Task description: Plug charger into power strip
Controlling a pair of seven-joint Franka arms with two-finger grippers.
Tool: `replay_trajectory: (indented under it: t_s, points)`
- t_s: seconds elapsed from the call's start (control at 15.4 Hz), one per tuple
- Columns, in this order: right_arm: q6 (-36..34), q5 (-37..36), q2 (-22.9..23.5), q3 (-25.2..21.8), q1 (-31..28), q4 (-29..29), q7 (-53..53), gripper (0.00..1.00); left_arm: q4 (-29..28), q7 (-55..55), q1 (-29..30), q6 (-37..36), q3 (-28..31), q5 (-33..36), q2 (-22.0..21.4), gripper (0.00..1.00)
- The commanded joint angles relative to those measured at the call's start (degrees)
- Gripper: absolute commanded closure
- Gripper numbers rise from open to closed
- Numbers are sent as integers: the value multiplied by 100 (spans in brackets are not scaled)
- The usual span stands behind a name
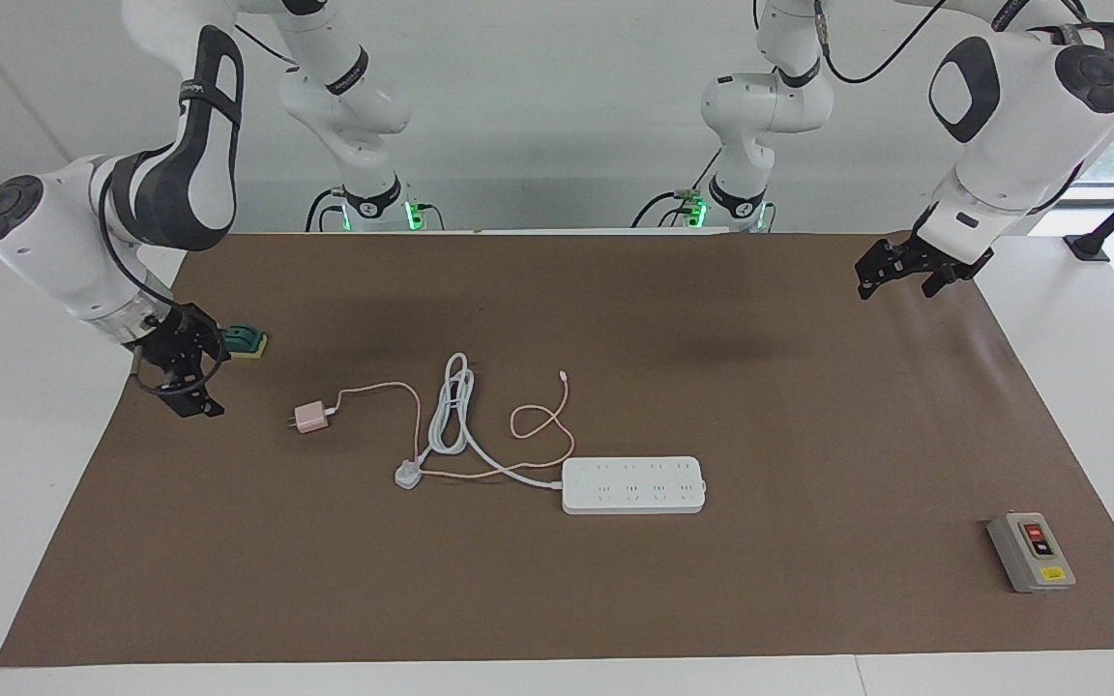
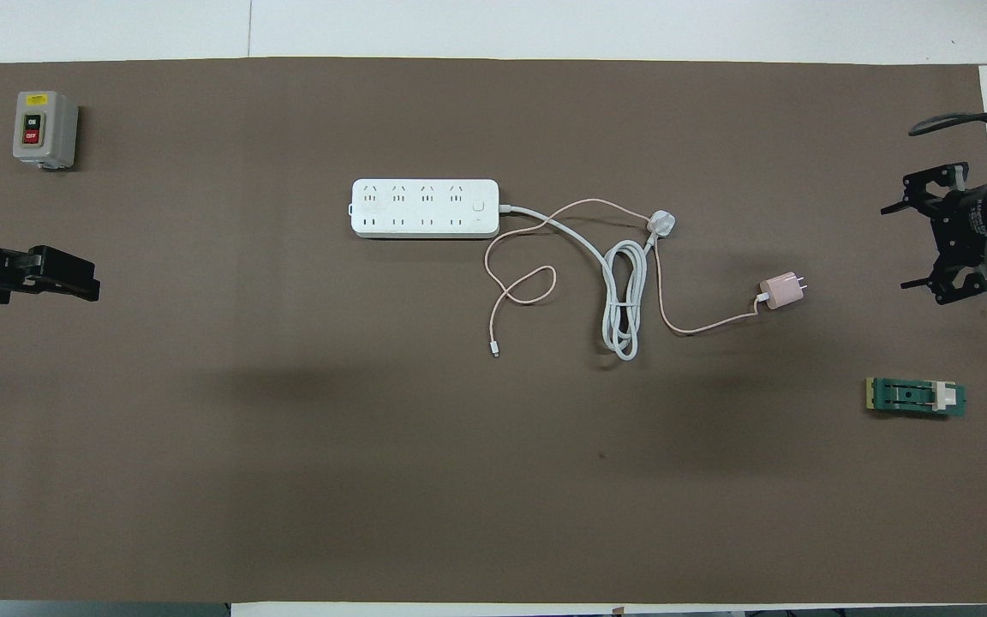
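Observation:
The pale-pink charger (image 1: 308, 417) (image 2: 781, 290) lies on the brown mat toward the right arm's end, with its prongs pointing at that end. Its thin pink cable (image 1: 542, 422) (image 2: 521, 285) loops across the strip's cord. The white power strip (image 1: 632, 484) (image 2: 425, 208) lies flat mid-table, farther from the robots than the charger, sockets up and empty. My right gripper (image 1: 191, 406) (image 2: 896, 247) is open and empty, raised over the mat's edge beside the charger. My left gripper (image 1: 897, 288) (image 2: 91, 287) is open and empty, over the mat's edge at the left arm's end, and waits.
The strip's thick white cord (image 1: 451, 411) (image 2: 624, 308) lies coiled between strip and charger and ends in a grey-white plug (image 1: 408, 476) (image 2: 662, 224). A grey button box (image 1: 1031, 552) (image 2: 44, 128) sits at the left arm's end. A small green block (image 1: 246, 340) (image 2: 916, 398) lies close by my right gripper.

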Motion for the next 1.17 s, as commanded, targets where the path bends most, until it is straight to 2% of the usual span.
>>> replay_trajectory:
  t_s: [0.0,0.19,0.45,0.65,0.78,1.1]
  points:
    - [-35,51,-127,37,-50,-178,-100,0,27,78,33,-15,-70,-63,-44,0]
    - [-132,51,-206,46,20,-336,338,0,10,69,23,-24,-79,-63,-88,0]
    - [106,77,-207,72,152,-389,190,0,-130,252,15,20,-106,-142,-123,0]
    - [88,77,-189,99,265,-424,129,0,-333,701,102,37,-97,-808,-167,0]
    - [106,86,-163,99,284,-442,7,0,-464,902,268,46,-79,-1536,-71,0]
    - [211,331,223,99,214,-389,-143,0,-650,2423,603,46,-97,-2917,500,0]
